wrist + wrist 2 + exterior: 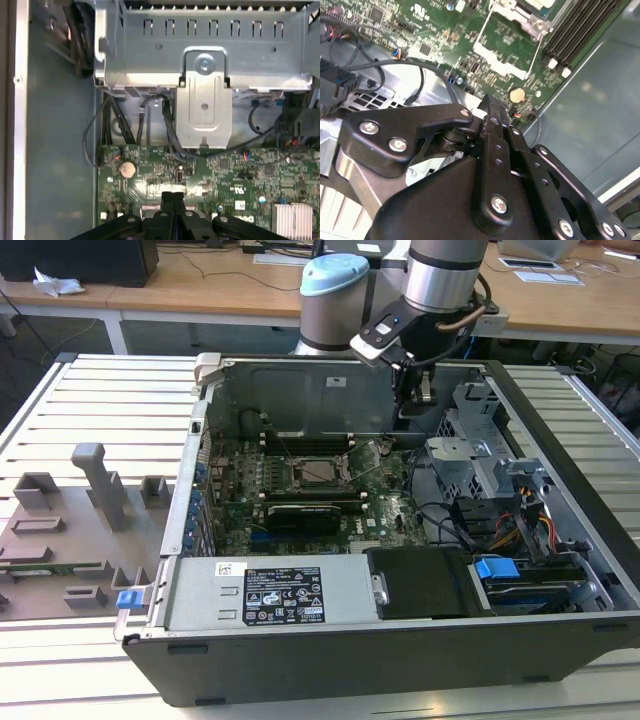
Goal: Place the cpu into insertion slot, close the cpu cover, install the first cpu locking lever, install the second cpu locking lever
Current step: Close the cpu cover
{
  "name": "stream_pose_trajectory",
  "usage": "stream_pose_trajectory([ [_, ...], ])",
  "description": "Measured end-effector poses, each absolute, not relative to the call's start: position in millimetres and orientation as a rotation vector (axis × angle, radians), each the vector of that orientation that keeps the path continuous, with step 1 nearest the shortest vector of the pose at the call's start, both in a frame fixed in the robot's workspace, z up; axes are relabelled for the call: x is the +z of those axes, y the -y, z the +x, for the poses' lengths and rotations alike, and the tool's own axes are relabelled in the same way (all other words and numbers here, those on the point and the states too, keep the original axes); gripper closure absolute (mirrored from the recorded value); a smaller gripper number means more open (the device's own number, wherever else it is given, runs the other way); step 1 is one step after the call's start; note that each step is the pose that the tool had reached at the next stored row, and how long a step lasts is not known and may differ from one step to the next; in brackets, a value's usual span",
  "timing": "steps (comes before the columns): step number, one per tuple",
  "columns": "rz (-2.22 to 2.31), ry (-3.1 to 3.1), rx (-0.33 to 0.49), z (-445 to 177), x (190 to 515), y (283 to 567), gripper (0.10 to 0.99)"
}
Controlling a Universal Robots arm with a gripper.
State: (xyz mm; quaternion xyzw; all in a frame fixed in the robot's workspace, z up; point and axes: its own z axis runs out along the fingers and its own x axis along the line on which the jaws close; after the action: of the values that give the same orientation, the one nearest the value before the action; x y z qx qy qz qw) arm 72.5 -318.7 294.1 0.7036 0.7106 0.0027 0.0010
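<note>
Inside the open computer case (pixel 560 540), which is lying on its side in the middle of the slatted tabletop (pixel 110 400), the arm is reaching down from the far edge. The gripper (pixel 424 390) is hanging over the far corner of the green motherboard (pixel 235 490) on the exterior view's right, close to the case's far wall. In both wrist views its black fingers (pixel 166 200) (pixel 493 107) are meeting tip to tip, clenched, with nothing showing between them.

The insertion slot (pixel 318 472) is sitting near the middle of the motherboard, its silvery rim framing a dark centre. It is lying apart from the gripper, toward the case's near edge and the exterior view's left. Whether the cpu is lying in it, and whether the cover is lying flat over it, I cannot tell.

A long black card (pixel 305 515) is lying just on the near side of the slot. In both wrist views a round silver coin cell (pixel 128 169) (pixel 518 93) is showing on the board close to the fingertips, and long black memory slots (pixel 572 30) are running beside it in the second wrist view. A silver drive cage (pixel 205 95) is standing at the board's edge beyond the gripper.

A silver power supply (pixel 270 595) with a black label is lying along the case's near edge. A grey fixture tray (pixel 60 540) is resting by the tabletop's edge on the exterior view's left.
</note>
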Motion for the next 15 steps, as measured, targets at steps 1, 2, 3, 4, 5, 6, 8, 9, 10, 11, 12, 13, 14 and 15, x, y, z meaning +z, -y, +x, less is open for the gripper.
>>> stream_pose_trajectory([
  [1, 2.209, -2.231, 0.008, 74.4, 294.1, 318.6, 0.98],
  [2, 2.21, -2.232, 0.008, 76.3, 293.9, 318.6, 0.98],
  [3, 2.21, -2.232, 0.007, 76.7, 293.8, 318.6, 0.98],
  [4, 2.21, -2.232, 0.007, 76.6, 293.4, 318.6, 0.98],
  [5, 2.21, -2.232, 0.007, 76.6, 292.3, 318.7, 0.98],
  [6, 2.21, -2.232, 0.007, 76.6, 291.0, 318.7, 0.98],
  [8, 2.21, -2.232, 0.006, 76.6, 287.6, 318.7, 0.98],
  [9, 2.21, -2.232, 0.006, 76.6, 285.6, 318.7, 0.98],
  [10, 2.211, -2.232, 0.006, 76.6, 284.4, 318.7, 0.98],
  [11, 2.211, -2.232, 0.006, 76.6, 283.3, 318.7, 0.98],
  [12, 2.211, -2.232, 0.006, 76.6, 282.4, 318.6, 0.98],
  [13, 2.211, -2.232, 0.006, 76.6, 281.3, 318.6, 0.98],
  [14, 2.211, -2.232, 0.006, 76.7, 280.5, 318.6, 0.98],
  [15, 2.211, -2.232, 0.006, 76.6, 278.2, 318.6, 0.98],
])
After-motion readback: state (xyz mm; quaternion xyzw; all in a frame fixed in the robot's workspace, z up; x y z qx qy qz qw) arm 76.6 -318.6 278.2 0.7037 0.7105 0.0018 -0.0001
